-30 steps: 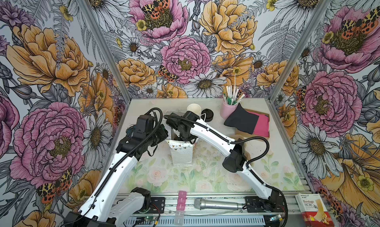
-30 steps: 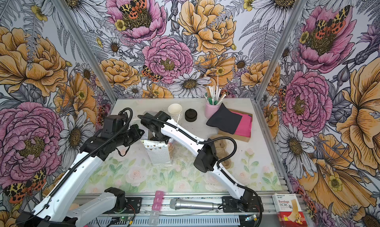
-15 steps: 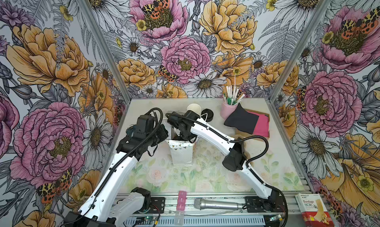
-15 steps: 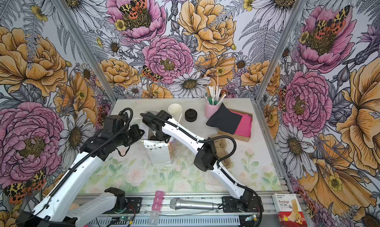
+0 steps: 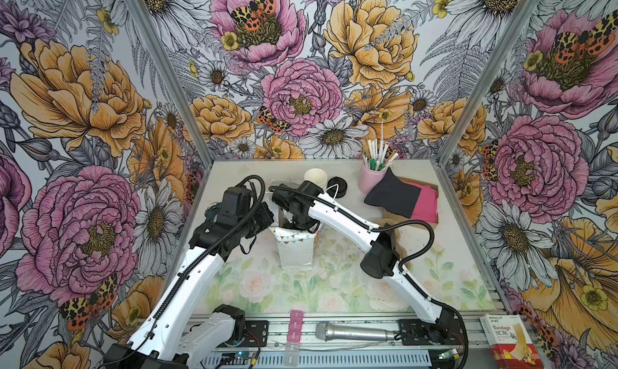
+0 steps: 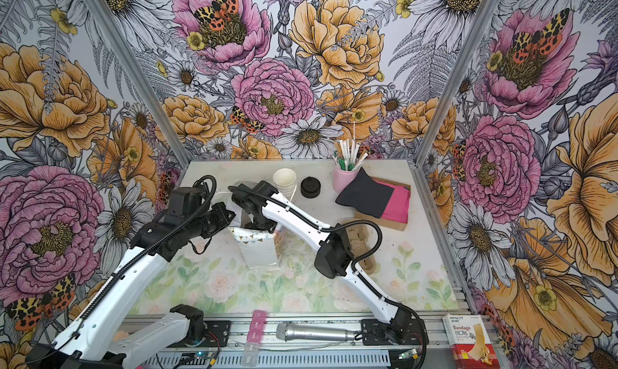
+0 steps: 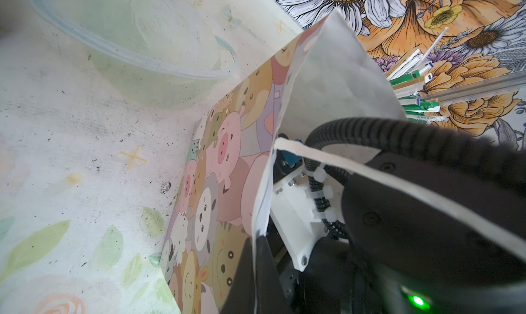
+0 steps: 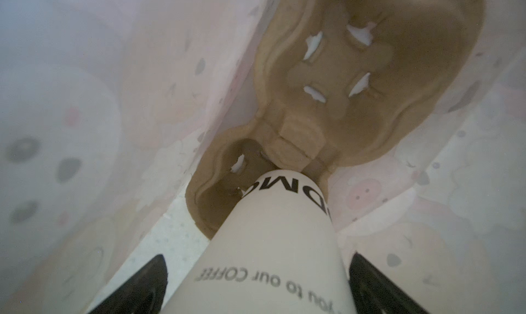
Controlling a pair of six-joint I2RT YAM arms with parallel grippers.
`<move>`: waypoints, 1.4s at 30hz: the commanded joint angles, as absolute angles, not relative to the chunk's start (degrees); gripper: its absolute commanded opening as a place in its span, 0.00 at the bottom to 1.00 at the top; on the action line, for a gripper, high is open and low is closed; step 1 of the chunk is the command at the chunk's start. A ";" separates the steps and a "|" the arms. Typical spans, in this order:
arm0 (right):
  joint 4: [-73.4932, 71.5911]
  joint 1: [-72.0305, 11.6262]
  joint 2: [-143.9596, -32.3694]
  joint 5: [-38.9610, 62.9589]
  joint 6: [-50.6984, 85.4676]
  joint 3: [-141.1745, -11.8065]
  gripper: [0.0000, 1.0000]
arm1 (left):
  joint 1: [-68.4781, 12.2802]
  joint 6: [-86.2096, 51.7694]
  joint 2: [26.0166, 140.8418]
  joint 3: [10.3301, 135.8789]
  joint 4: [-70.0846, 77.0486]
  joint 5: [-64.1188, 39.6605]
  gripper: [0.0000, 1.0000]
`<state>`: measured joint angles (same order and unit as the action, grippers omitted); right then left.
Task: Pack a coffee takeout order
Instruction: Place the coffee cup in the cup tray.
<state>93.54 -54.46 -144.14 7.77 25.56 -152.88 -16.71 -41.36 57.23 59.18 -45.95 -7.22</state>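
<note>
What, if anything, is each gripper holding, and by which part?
The left gripper pinches the paper bag by its upper rim. The right gripper holds nothing: its jaws stand open either side of the white cup inside the bag.

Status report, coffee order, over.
Left hand shut on bag rim. Right hand open around cup, seated in carrier. Lid, black napkin unpacked. Bag handle drapes right arm.

Staged robot test booth, not real café. Floral-print panels closing in bench on three sides, aluminium posts framing corners. Left arm and right arm sitting bolted on slotted rail; loose wiring showing, microphone and bandage box lying alongside.
</note>
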 commanded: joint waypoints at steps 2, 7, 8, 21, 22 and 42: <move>92.74 -54.79 -145.45 9.06 25.02 -152.93 0.99 | -16.79 -39.81 57.47 59.02 -46.47 -4.75 0.00; 92.00 -54.54 -143.82 9.28 25.40 -153.22 0.99 | -16.68 -39.81 57.48 58.96 -46.49 -4.71 0.00; 92.00 -54.49 -143.42 9.25 25.36 -153.36 0.99 | -16.70 -39.81 57.41 58.96 -46.45 -4.71 0.00; 91.78 -53.61 -140.19 7.49 26.85 -154.98 0.99 | -16.73 -39.68 57.30 58.89 -46.49 -4.82 0.00; 91.71 -53.65 -140.03 7.19 26.90 -155.39 1.00 | -16.70 -39.73 57.30 58.91 -46.49 -4.83 0.00; 91.18 -53.64 -137.27 4.72 28.02 -155.58 0.99 | -16.79 -39.72 56.98 58.80 -46.48 -4.90 0.00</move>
<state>91.96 -53.91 -142.23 6.11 27.42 -153.62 -16.71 -41.32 57.21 59.18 -45.39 -6.85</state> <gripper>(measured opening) 0.992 0.046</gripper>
